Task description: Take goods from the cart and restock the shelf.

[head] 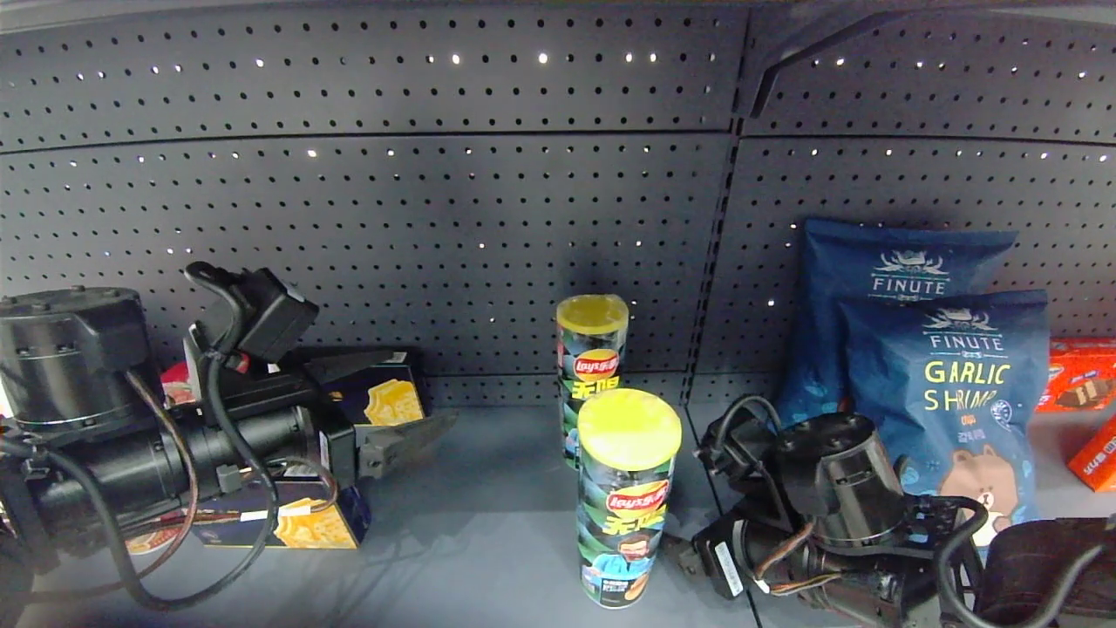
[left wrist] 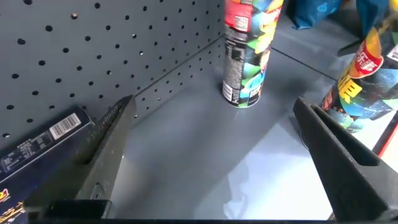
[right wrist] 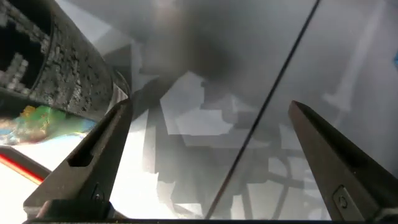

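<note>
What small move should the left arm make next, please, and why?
Probably draw the left gripper back off the shelf: it is open and empty, front can and rear can stand upright, so more goods must come from the cart.

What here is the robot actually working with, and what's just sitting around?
Likely part of the job:
front chip can
rear chip can
shelf
left gripper and right gripper, both open and empty

Seemingly just stocked nearby:
blue snack bags
orange boxes
navy boxes
</note>
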Robot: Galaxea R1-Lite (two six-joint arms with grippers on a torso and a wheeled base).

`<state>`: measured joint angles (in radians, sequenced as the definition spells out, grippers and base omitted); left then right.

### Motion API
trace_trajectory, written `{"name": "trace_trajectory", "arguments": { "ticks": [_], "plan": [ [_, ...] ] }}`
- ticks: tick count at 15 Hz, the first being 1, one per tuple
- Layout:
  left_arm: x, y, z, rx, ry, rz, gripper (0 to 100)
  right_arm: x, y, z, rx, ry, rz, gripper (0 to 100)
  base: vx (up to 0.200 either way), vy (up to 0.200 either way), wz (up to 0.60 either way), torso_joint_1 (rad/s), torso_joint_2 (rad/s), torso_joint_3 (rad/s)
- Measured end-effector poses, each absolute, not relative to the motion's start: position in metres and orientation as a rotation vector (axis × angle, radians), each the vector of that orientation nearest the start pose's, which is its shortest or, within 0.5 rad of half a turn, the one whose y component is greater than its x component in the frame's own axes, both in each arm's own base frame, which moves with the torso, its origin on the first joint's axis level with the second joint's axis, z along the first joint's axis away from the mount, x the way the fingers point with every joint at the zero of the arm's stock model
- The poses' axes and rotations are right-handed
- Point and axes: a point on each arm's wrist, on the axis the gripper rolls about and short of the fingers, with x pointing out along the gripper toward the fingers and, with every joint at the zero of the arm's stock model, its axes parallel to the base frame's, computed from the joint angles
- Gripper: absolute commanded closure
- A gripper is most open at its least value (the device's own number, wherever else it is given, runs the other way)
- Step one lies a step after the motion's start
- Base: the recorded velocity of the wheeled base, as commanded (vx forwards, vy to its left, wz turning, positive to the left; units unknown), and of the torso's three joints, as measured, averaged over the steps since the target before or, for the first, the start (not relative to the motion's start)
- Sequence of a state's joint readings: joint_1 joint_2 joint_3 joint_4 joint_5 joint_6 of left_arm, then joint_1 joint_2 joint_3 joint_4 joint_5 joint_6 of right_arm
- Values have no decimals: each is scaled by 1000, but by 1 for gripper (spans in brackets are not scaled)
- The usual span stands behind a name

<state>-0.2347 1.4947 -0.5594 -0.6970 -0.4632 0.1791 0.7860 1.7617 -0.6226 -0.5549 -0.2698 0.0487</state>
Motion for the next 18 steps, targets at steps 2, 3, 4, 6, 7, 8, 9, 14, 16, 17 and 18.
{"name": "trace_trajectory", "arguments": {
  "ticks": [2, 3, 4, 6, 7, 8, 9, 14, 16, 17, 18],
  "plan": [
    [230, -65, 179, 143, 180, -712, 0, 205, 200, 111, -252, 519, 495, 0, 0, 0, 0, 0, 0, 0],
    [230, -65, 179, 143, 183, -712, 0, 205, 201, 111, -253, 519, 499, 0, 0, 0, 0, 0, 0, 0],
    [230, -65, 178, 143, 183, -713, 0, 205, 202, 111, -254, 519, 501, 0, 0, 0, 0, 0, 0, 0],
    [230, -65, 178, 143, 185, -713, 0, 205, 203, 110, -255, 519, 503, 0, 0, 0, 0, 0, 0, 0],
    [230, -65, 178, 143, 185, -713, 0, 205, 203, 110, -255, 519, 503, 0, 0, 0, 0, 0, 0, 0],
    [230, -65, 178, 142, 187, -714, 0, 205, 203, 110, -254, 519, 504, 0, 0, 0, 0, 0, 0, 0],
    [230, -65, 177, 142, 188, -715, 0, 205, 203, 110, -255, 520, 504, 0, 0, 0, 0, 0, 0, 0],
    [229, -65, 175, 142, 195, -716, 0, 204, 203, 110, -256, 521, 507, 0, 0, 0, 0, 0, 0, 0],
    [228, -65, 174, 142, 198, -715, 0, 204, 204, 110, -257, 521, 508, 0, 0, 0, 0, 0, 0, 0],
    [227, -64, 174, 142, 199, -715, 0, 203, 203, 109, -257, 523, 509, 0, 0, 0, 0, 0, 0, 0],
    [227, -64, 174, 142, 201, -716, 0, 203, 203, 110, -257, 522, 509, 0, 0, 0, 0, 0, 0, 0]
  ]
}}
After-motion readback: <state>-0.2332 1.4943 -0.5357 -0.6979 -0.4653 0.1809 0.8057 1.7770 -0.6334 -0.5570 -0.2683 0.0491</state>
